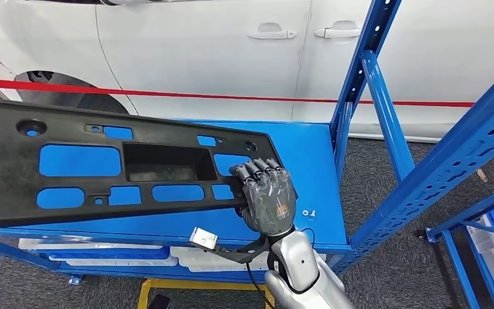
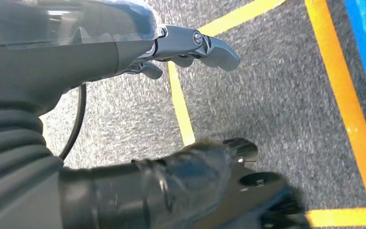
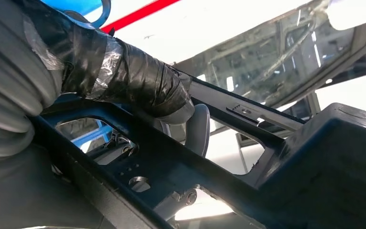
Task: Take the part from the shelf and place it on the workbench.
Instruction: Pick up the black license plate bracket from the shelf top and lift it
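The part (image 1: pixel 13 174) is a long black plastic panel with several cutouts and a rectangular recess. It is tilted over the blue shelf (image 1: pixel 309 154), its left end running off the picture. My right hand (image 1: pixel 267 196) grips its right end, fingers curled below the top edge. In the right wrist view my taped thumb (image 3: pixel 124 76) presses on the panel (image 3: pixel 314 162) from close up. My left hand (image 2: pixel 100 57) hangs over the grey floor with its fingers apart and nothing in it.
A white car (image 1: pixel 199 51) stands behind the shelf, with a red tape line (image 1: pixel 167 94) in front of it. Blue uprights (image 1: pixel 360 77) and a slanted beam (image 1: pixel 463 154) frame the right side. Small screws (image 1: pixel 309 212) lie on the shelf. White bins (image 1: pixel 103 248) sit below.
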You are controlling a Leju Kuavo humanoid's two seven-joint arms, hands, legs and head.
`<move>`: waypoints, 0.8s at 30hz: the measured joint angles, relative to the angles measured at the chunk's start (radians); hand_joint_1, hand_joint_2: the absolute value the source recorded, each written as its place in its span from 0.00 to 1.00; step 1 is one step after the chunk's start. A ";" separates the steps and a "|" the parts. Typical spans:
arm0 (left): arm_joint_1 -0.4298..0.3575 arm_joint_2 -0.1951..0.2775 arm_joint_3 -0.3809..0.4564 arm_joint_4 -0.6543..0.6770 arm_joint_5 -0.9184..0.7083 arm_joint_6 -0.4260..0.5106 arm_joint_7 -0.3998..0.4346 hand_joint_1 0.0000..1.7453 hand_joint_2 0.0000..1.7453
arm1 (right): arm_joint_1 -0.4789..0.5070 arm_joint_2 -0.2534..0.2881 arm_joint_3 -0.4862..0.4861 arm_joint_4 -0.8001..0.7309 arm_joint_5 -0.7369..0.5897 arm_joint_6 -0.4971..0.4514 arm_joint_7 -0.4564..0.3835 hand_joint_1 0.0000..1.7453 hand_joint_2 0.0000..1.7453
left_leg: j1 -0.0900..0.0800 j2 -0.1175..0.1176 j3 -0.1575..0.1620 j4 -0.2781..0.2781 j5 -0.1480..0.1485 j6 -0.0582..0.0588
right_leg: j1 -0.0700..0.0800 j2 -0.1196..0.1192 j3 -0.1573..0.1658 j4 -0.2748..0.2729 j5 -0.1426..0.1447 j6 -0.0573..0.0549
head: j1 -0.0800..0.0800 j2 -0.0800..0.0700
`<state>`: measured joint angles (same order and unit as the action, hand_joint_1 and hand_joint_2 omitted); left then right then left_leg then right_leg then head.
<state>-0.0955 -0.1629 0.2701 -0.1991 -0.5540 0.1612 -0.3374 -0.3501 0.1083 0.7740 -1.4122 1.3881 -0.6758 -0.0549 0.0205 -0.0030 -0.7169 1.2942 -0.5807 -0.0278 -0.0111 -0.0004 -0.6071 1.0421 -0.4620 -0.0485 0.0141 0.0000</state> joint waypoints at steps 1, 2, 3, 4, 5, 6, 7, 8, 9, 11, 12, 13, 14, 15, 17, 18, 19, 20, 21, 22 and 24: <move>0.002 0.000 0.001 0.000 0.000 -0.002 -0.002 0.00 1.00 | 0.007 0.000 0.002 0.000 0.000 0.000 0.002 0.98 1.00 | 0.000 0.000 0.005 -0.009 0.015 0.002 | 0.001 0.001 0.000 0.000 0.000 0.000 | 0.000 0.000; 0.003 0.000 0.001 0.000 0.001 -0.002 -0.003 0.00 1.00 | 0.013 0.000 0.004 0.000 -0.001 0.000 0.003 0.98 1.00 | 0.000 0.000 0.028 -0.056 0.046 0.005 | 0.002 0.002 0.001 0.000 0.000 0.000 | 0.000 0.000; 0.004 0.001 0.002 0.000 0.001 0.001 -0.002 0.00 1.00 | 0.016 0.000 0.006 0.000 -0.002 0.000 0.005 0.98 1.00 | -0.001 0.000 0.063 -0.129 0.082 0.011 | 0.003 0.003 0.003 0.000 0.000 0.000 | 0.000 0.000; 0.003 0.002 0.004 0.000 0.002 0.005 0.000 0.00 1.00 | 0.019 0.000 0.006 -0.001 -0.003 -0.001 0.007 0.98 1.00 | -0.004 0.000 0.098 -0.198 0.106 0.017 | 0.005 0.003 0.003 0.001 -0.001 0.002 | 0.000 0.000; 0.003 0.003 0.006 0.000 0.002 0.012 0.003 0.00 1.00 | 0.020 0.000 0.007 -0.002 -0.005 -0.001 0.009 0.98 1.00 | -0.007 0.000 0.123 -0.248 0.121 0.022 | 0.006 0.003 0.002 0.001 -0.001 0.005 | 0.000 0.000; 0.003 0.003 0.008 0.000 0.002 0.019 0.008 0.00 1.00 | 0.022 0.000 0.007 -0.002 -0.007 -0.002 0.011 0.98 1.00 | -0.010 0.000 0.135 -0.274 0.126 0.026 | 0.007 0.003 0.001 0.001 -0.001 0.010 | 0.000 0.000; 0.003 0.004 0.010 0.000 0.002 0.025 0.014 0.00 1.00 | 0.024 0.000 0.007 -0.003 -0.010 -0.002 0.013 0.98 1.00 | -0.013 -0.001 0.137 -0.280 0.123 0.028 | 0.007 0.003 0.001 0.001 0.000 0.015 | 0.000 0.000; 0.004 0.003 0.012 0.000 0.001 0.032 0.021 0.00 1.00 | 0.025 0.000 0.007 -0.003 -0.014 -0.002 0.014 0.98 1.00 | -0.012 -0.001 0.137 -0.283 0.126 0.031 | 0.007 0.003 0.002 -0.001 0.001 0.020 | 0.000 0.000; 0.006 0.002 0.014 0.000 0.001 0.039 0.026 0.00 1.00 | 0.027 0.000 0.007 -0.003 -0.018 -0.002 0.015 0.98 1.00 | -0.010 0.000 0.139 -0.288 0.130 0.035 | 0.007 0.003 0.002 0.000 -0.001 0.026 | 0.000 0.000; 0.006 0.000 0.018 0.000 0.001 0.053 0.034 0.00 1.00 | 0.029 -0.001 0.007 -0.003 -0.026 -0.003 0.016 0.98 1.00 | -0.004 0.002 0.144 -0.301 0.138 0.048 | 0.007 0.003 -0.016 0.042 -0.032 0.035 | 0.001 0.000; 0.006 -0.001 0.019 0.000 0.001 0.058 0.036 0.00 1.00 | 0.031 -0.002 0.007 -0.002 -0.029 -0.003 0.016 0.98 1.00 | -0.003 0.003 0.146 -0.304 0.140 0.053 | 0.006 0.002 -0.039 0.094 -0.063 0.038 | 0.001 0.000; 0.005 -0.001 0.020 0.000 0.001 0.062 0.039 0.00 1.00 | 0.034 -0.003 0.007 -0.002 -0.031 -0.004 0.016 0.98 1.00 | -0.004 0.003 0.145 -0.304 0.140 0.056 | 0.005 0.002 -0.069 0.160 -0.096 0.041 | 0.001 0.000; 0.005 -0.002 0.021 0.000 0.001 0.064 0.041 0.00 1.00 | 0.037 -0.004 0.007 -0.002 -0.034 -0.004 0.016 0.98 1.00 | -0.004 0.003 0.144 -0.303 0.140 0.057 | 0.004 0.002 -0.098 0.222 -0.122 0.043 | 0.001 0.000; 0.005 -0.002 0.021 0.000 0.001 0.064 0.042 0.00 1.00 | 0.041 -0.006 0.007 -0.001 -0.035 -0.004 0.016 0.98 1.00 | -0.004 0.003 0.143 -0.301 0.139 0.058 | 0.004 0.002 -0.117 0.262 -0.131 0.044 | 0.001 0.000; 0.007 -0.003 0.021 0.000 -0.001 0.067 0.046 0.00 1.00 | 0.045 -0.009 0.007 0.000 -0.036 -0.004 0.016 0.98 1.00 | -0.004 0.002 0.143 -0.296 0.136 0.056 | 0.002 0.002 -0.100 0.229 -0.094 0.045 | 0.001 0.000; 0.007 -0.004 0.021 0.000 -0.002 0.070 0.048 0.00 1.00 | 0.046 -0.010 0.007 0.000 -0.036 -0.004 0.016 0.98 1.00 | -0.004 0.001 0.143 -0.292 0.133 0.054 | 0.000 0.001 -0.067 0.163 -0.058 0.043 | 0.001 0.000; 0.007 -0.005 0.021 0.000 -0.005 0.074 0.051 0.00 1.00 | 0.046 -0.010 0.007 0.000 -0.038 -0.004 0.017 0.98 1.00 | -0.006 0.000 0.142 -0.287 0.130 0.050 | 0.000 0.001 -0.034 0.097 -0.033 0.040 | 0.001 0.000; 0.007 -0.006 0.021 0.000 -0.008 0.079 0.054 0.00 1.00 | 0.046 -0.010 0.006 0.000 -0.039 -0.005 0.017 0.98 1.00 | -0.007 -0.001 0.140 -0.281 0.127 0.046 | 0.001 0.001 -0.008 0.045 -0.017 0.037 | 0.001 0.000; 0.006 -0.007 0.021 0.000 -0.011 0.083 0.058 0.00 1.00 | 0.047 -0.010 0.006 0.000 -0.041 -0.006 0.017 0.98 1.00 | -0.009 -0.001 0.137 -0.277 0.124 0.040 | 0.002 0.002 0.005 0.017 -0.013 0.033 | 0.001 0.000; 0.005 -0.007 0.021 0.000 -0.013 0.085 0.061 0.00 1.00 | 0.048 -0.010 0.005 0.000 -0.042 -0.007 0.017 0.98 1.00 | -0.010 -0.001 0.135 -0.276 0.124 0.035 | 0.005 0.003 0.007 0.012 -0.017 0.030 | 0.001 0.000; 0.005 -0.008 0.021 0.000 -0.013 0.086 0.064 0.00 1.00 | 0.051 -0.011 0.003 0.000 -0.044 -0.008 0.018 0.98 1.00 | -0.008 -0.001 0.135 -0.275 0.122 0.024 | 0.005 0.005 0.007 0.008 -0.012 0.020 | 0.001 0.000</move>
<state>-0.0906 -0.1710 0.2914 -0.1991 -0.5672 0.2474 -0.2731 -0.2993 0.0978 0.7768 -1.4125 1.3437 -0.6839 -0.0365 0.0129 -0.0038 -0.5821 1.0193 -0.4582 -0.0042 -0.0060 0.0043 -0.6000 1.0499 -0.4743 -0.0285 0.0150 0.0000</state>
